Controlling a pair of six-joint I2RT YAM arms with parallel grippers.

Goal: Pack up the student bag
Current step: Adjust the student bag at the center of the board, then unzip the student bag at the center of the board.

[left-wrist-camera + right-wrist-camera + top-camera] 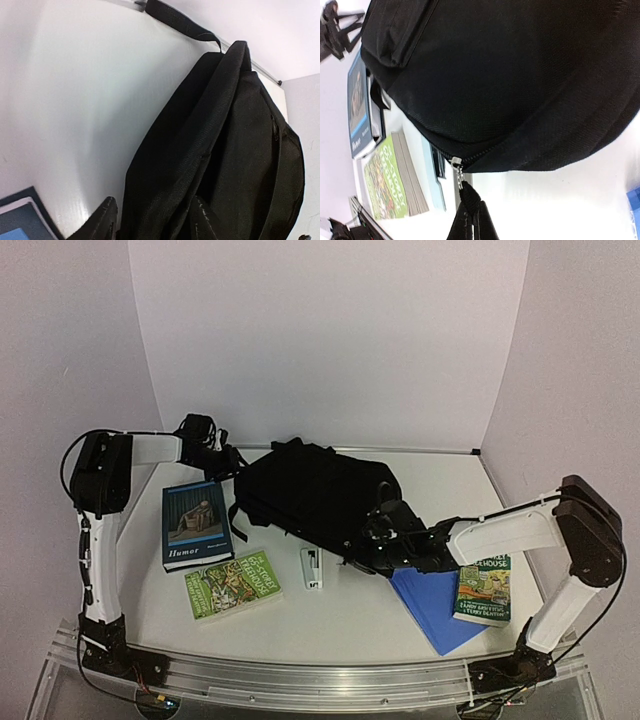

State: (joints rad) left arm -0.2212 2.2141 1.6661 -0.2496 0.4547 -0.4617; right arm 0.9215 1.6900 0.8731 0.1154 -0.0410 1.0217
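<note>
1. The white surface (350, 625) carries everything, with purple walls behind and to both sides.
2. The student bag (310, 490) lies flat at the far middle of it. Its long axis runs from far left to near right. The strap end is towards my left arm and the rounded zip end towards my right.
3. A flat blue sheet (430, 615) lies near right, partly under my right arm.
4. A dark blue book titled "Humor" (196, 525) lies just left of the bag, near its loose straps.
5. A green book (232, 585) lies just nearer than that one, and the two are almost touching.
6. Another green book (483, 590) rests on the blue sheet's right edge.
7. A small white device (312, 568) sits just beside the bag's near edge, between the left-hand green book and my right arm.
8. My left fingers (222, 458) are at the bag's far-left end, parted, one on each side of a ridge of black fabric. I cannot tell whether they touch it.
9. My right fingers (472, 222) are pressed together on the zip pull (465, 192) at the bag's near-right end.
</note>
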